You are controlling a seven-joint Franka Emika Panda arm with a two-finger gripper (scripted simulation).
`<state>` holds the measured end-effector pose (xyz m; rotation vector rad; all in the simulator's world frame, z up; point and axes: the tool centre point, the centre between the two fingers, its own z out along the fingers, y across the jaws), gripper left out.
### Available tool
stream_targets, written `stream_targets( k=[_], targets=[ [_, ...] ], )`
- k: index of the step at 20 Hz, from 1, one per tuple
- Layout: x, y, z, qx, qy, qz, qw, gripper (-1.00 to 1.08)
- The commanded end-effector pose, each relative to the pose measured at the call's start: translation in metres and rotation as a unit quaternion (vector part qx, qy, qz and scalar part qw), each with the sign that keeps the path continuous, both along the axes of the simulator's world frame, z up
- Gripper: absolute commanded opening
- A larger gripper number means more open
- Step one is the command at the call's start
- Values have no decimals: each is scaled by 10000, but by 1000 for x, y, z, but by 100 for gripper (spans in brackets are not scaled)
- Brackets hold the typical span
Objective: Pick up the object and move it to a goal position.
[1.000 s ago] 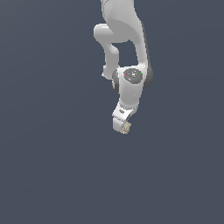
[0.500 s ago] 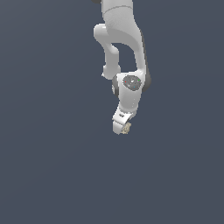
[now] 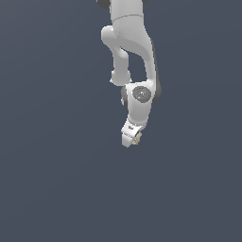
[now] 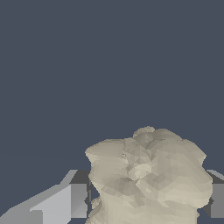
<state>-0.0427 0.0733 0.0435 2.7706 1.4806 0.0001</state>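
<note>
Hanging down from the top edge of the exterior view, the white arm (image 3: 132,61) is the biggest thing in sight, its jointed links bending toward the gripper (image 3: 131,138) at its lower end. All around it lies one flat dark blue-grey surface (image 3: 52,179) with no edge, seam or wall to be seen, so floor and room cannot be told apart. From this camera the object (image 3: 136,139) is only a small beige speck at the gripper's tip, on the exterior view's right side of the white housing, and how the fingers stand is too small to read. The wrist view supplies that: the lumpy tan object (image 4: 151,177) fills the space between the two grey fingers (image 4: 65,202), one on each flank, touching it or very nearly so, the gripper not yet closed on it. Its mottled, faceted surface shows plainly there, against the same featureless blue-grey surface (image 4: 87,65).
</note>
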Motion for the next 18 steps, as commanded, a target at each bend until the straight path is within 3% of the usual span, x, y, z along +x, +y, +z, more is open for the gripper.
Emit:
stream_targets(
  k=[1,11,18],
  targets=[
    [0,0,-1,1,2,3,10000,-100],
    [-2,3,1,-1,-4,1,10000,-100],
    [-20,34,14,-4,-3,2,10000,-100]
  ],
)
